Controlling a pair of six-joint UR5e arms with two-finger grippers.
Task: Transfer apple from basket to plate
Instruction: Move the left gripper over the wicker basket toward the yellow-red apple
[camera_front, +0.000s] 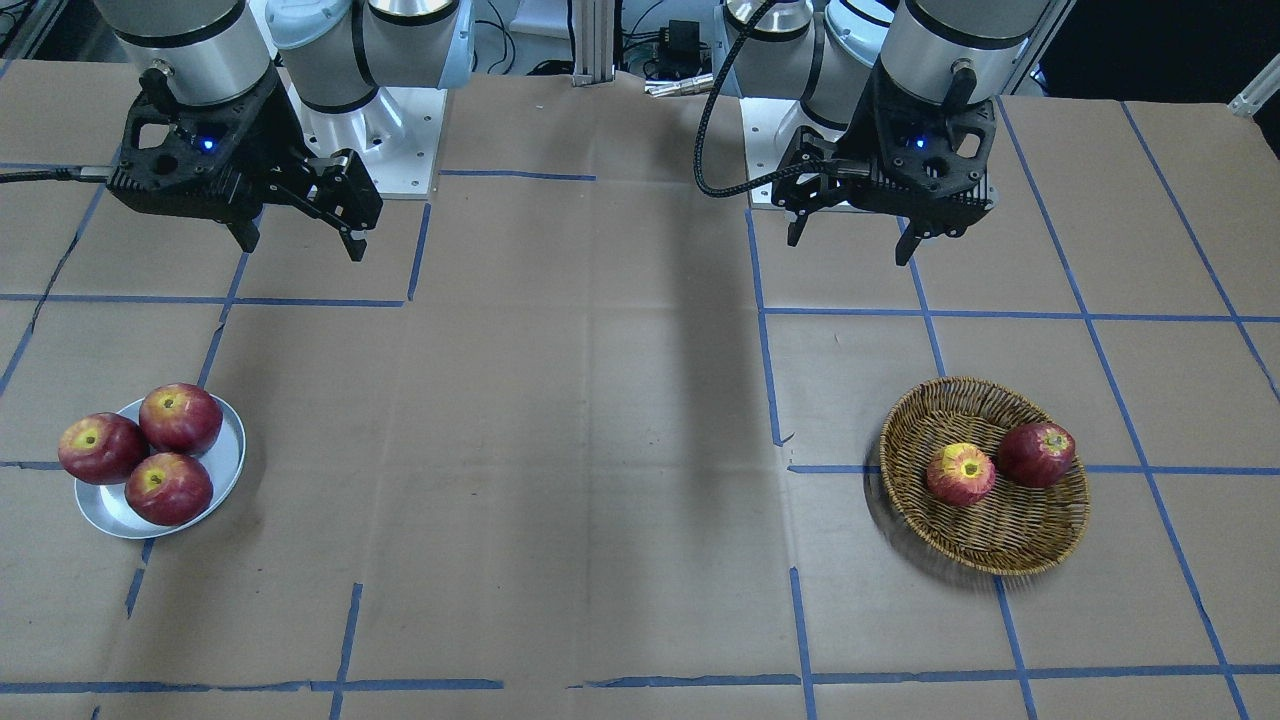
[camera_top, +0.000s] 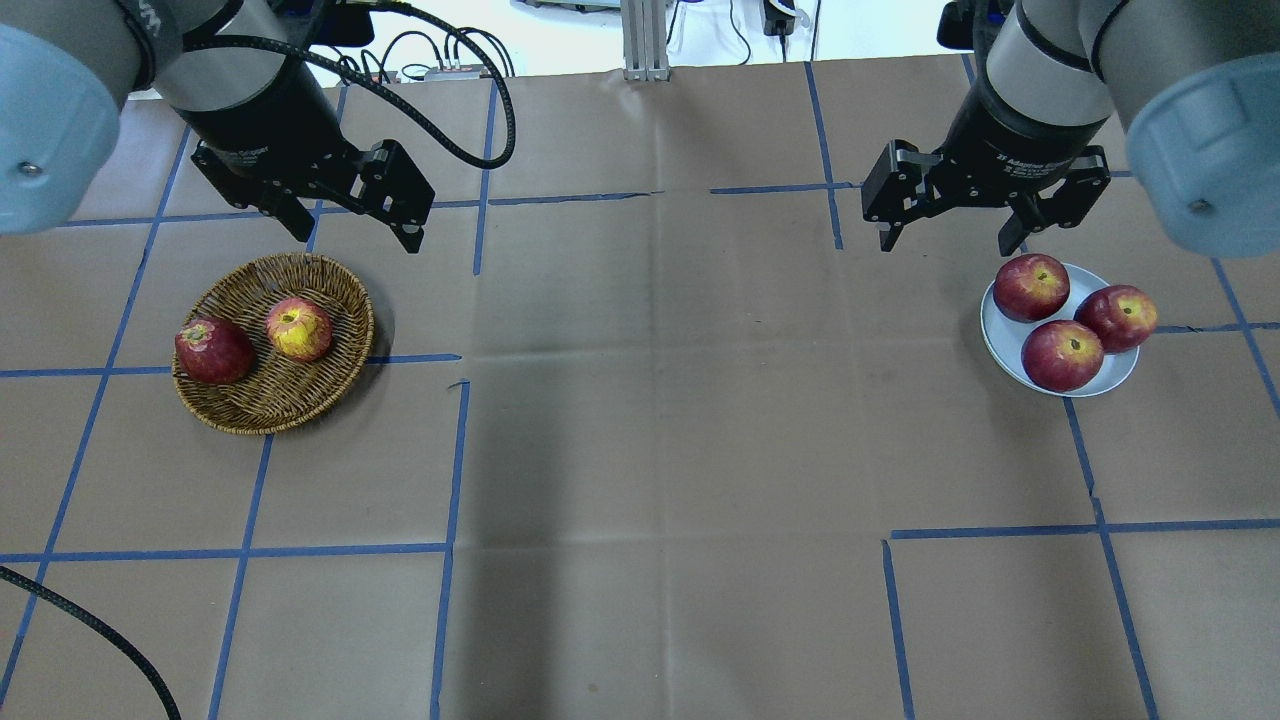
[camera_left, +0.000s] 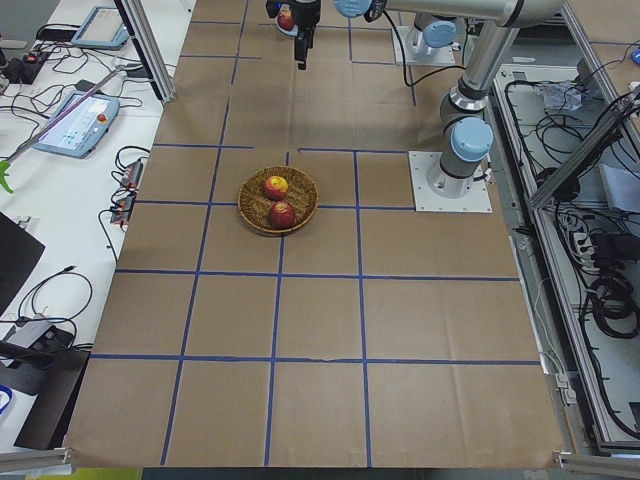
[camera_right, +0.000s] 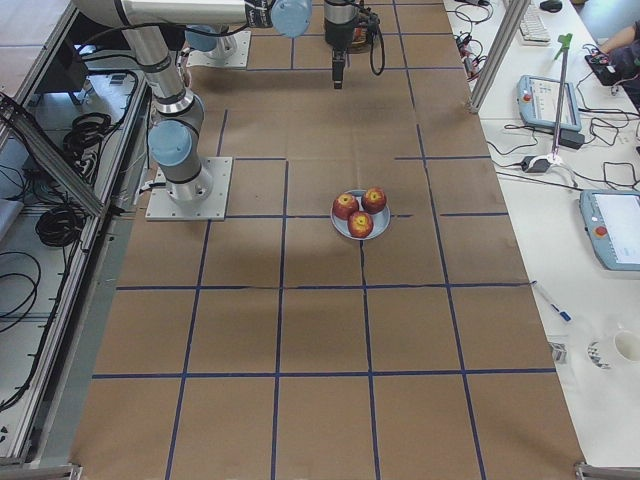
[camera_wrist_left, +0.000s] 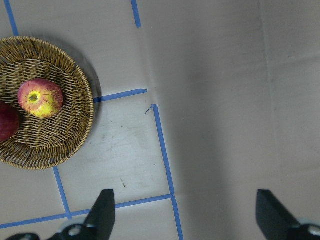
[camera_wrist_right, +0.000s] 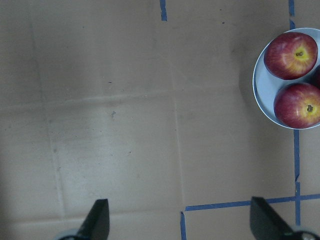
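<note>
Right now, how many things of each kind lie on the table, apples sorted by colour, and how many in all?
Round tan woven wicker basket: 1
Small round silver-grey metal plate: 1
Lighter pinkish-red apple with yellow patch: 1
Darker deep-red apples: 4
Total: 7

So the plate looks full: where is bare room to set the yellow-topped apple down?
The plate is crowded: three red apples cover it, leaving only slivers by the rim. The table between basket and plate is bare.
</note>
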